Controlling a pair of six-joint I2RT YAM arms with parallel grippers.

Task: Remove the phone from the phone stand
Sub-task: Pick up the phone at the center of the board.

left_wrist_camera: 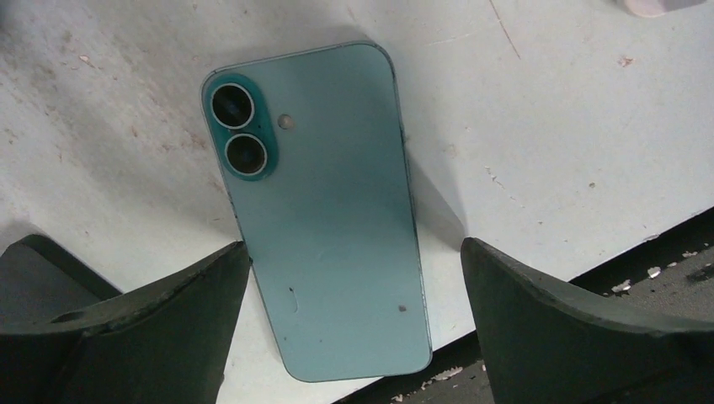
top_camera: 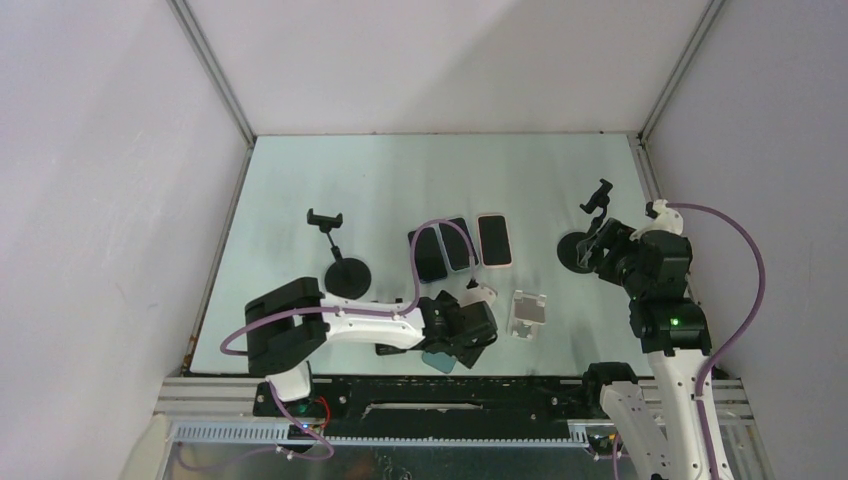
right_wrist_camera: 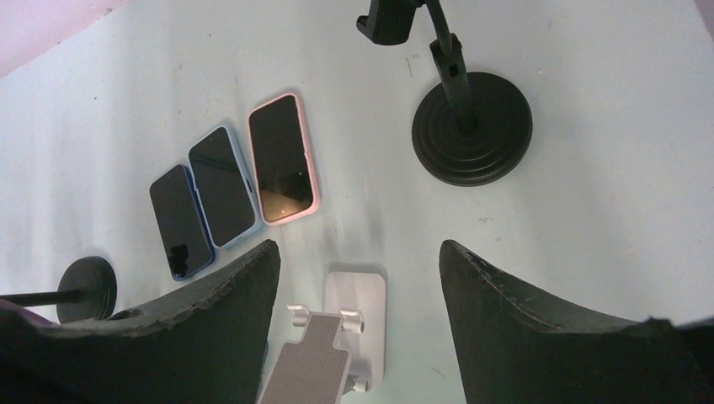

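Left gripper [left_wrist_camera: 354, 252], jaws spread wide with nothing gripped, hovers over the teal phone [left_wrist_camera: 324, 227], which lies flat and back-up, twin lenses showing, at the near edge of the table [left_wrist_camera: 539, 126], the arm stretched low to the right. A white folding stand [top_camera: 528, 313] sits to its right, a row of three phones [right_wrist_camera: 221, 187] lies farther back, and a black clamp stand [top_camera: 347, 273] is at left. Right gripper [right_wrist_camera: 358, 252] hangs open and empty beside a second black clamp stand [right_wrist_camera: 471, 126] at right.
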